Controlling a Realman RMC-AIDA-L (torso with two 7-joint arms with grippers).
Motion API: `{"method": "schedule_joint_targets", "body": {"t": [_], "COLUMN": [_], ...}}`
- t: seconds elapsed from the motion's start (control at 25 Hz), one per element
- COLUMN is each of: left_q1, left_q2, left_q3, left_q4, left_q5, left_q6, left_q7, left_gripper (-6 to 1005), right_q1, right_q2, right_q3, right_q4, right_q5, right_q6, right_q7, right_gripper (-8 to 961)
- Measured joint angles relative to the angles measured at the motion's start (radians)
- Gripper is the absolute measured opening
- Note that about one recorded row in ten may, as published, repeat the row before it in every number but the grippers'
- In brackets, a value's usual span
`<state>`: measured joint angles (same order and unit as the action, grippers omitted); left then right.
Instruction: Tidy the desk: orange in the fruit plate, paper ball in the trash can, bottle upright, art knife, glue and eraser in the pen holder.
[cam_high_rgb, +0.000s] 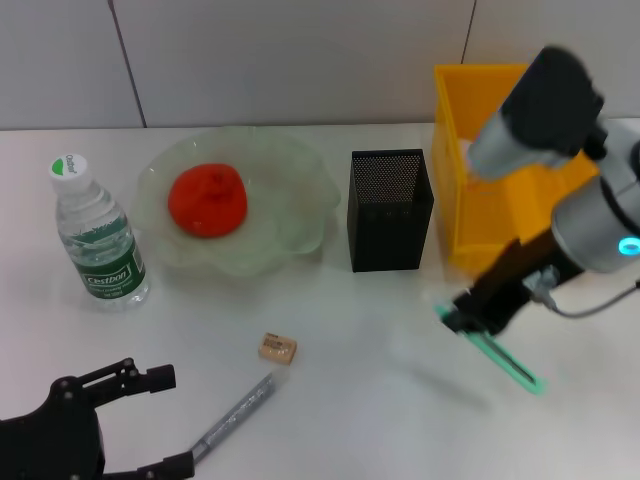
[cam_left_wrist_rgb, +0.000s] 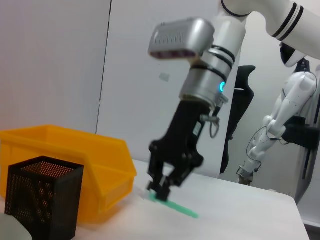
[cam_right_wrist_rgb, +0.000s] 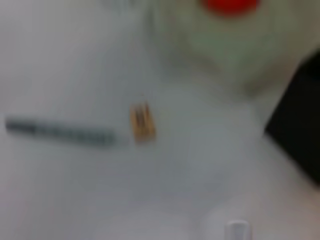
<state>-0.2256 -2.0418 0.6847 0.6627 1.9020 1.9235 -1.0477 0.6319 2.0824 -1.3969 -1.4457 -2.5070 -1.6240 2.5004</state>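
My right gripper (cam_high_rgb: 463, 318) is shut on one end of the green art knife (cam_high_rgb: 505, 358), low over the table, right of the black mesh pen holder (cam_high_rgb: 390, 210). The left wrist view shows that gripper (cam_left_wrist_rgb: 160, 189) and the knife (cam_left_wrist_rgb: 176, 206) too. The eraser (cam_high_rgb: 277, 348) and the grey glue stick (cam_high_rgb: 236, 414) lie on the table in front. My left gripper (cam_high_rgb: 165, 420) is open and empty at the front left, next to the glue stick. The orange (cam_high_rgb: 208, 200) sits in the glass fruit plate (cam_high_rgb: 290, 225). The bottle (cam_high_rgb: 98, 240) stands upright at the left. No paper ball shows.
A yellow bin (cam_high_rgb: 480, 200) stands at the back right, just behind my right arm and beside the pen holder. The right wrist view shows the eraser (cam_right_wrist_rgb: 142, 121), the glue stick (cam_right_wrist_rgb: 60, 132) and the plate's rim (cam_right_wrist_rgb: 225, 55).
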Motion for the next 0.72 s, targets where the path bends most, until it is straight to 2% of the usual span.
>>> {"method": "schedule_joint_targets", "body": {"t": [0.36, 0.4, 0.64, 0.72], "left_q1": [-0.003, -0.003, -0.003, -0.003], "left_q2": [-0.002, -0.003, -0.005, -0.005], "left_q3": [-0.001, -0.001, -0.002, -0.002], "left_q4": [0.000, -0.001, -0.015, -0.021], "left_q5": [0.000, 0.000, -0.003, -0.007], "left_q6": [0.000, 0.000, -0.003, -0.008], "left_q7": [0.000, 0.000, 0.006, 0.011], "left_gripper": [864, 864, 864, 864], "right_q1": [-0.048, -0.065, -0.100, -0.114], "right_q2": [-0.001, -0.001, -0.001, -0.001], "right_q3": [0.101, 0.114, 0.152, 0.196], "right_q4": [-0.037, -0.024, 0.025, 0.089], "right_q5": [0.176, 0.248, 0.414, 0.537], "right_q6": [0.159, 0.217, 0.325, 0.381], "right_q7": [-0.122, -0.184, -0.335, -0.455], "right_gripper": [164, 164, 164, 164]}}
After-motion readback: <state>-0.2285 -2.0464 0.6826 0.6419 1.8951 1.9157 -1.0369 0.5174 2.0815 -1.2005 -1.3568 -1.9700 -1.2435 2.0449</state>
